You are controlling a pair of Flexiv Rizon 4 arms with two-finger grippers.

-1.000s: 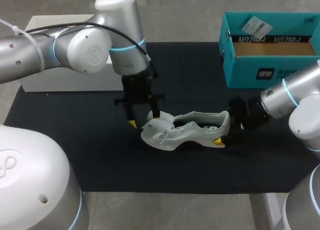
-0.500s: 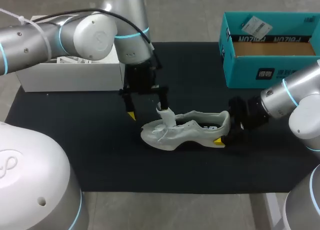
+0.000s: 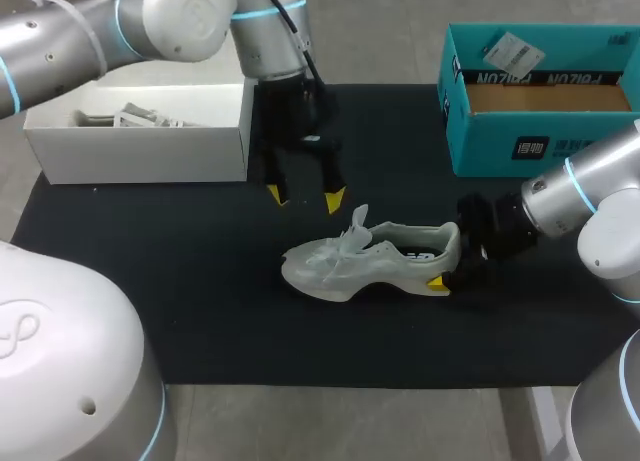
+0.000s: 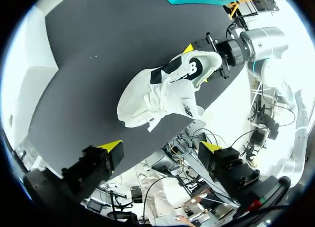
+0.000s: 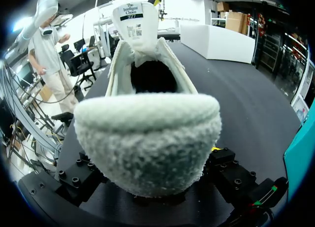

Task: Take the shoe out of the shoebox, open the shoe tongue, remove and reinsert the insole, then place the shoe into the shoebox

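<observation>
Shoe [image 3: 360,263] mid-table, tongue [image 3: 357,221] up. Right gripper [image 3: 452,261] clamped on heel. Left gripper [image 3: 304,198] fingers apart, empty, far-edge side of shoe. Shoebox [image 3: 520,141] at far right corner.

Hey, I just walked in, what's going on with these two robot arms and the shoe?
The white lace-up shoe sits on the black mat, outside the teal cardboard shoebox. The right arm has its jaws shut on the shoe's heel, steadying it. The left arm hangs above the mat just beyond the shoe's raised tongue, with its jaws open and empty.
</observation>
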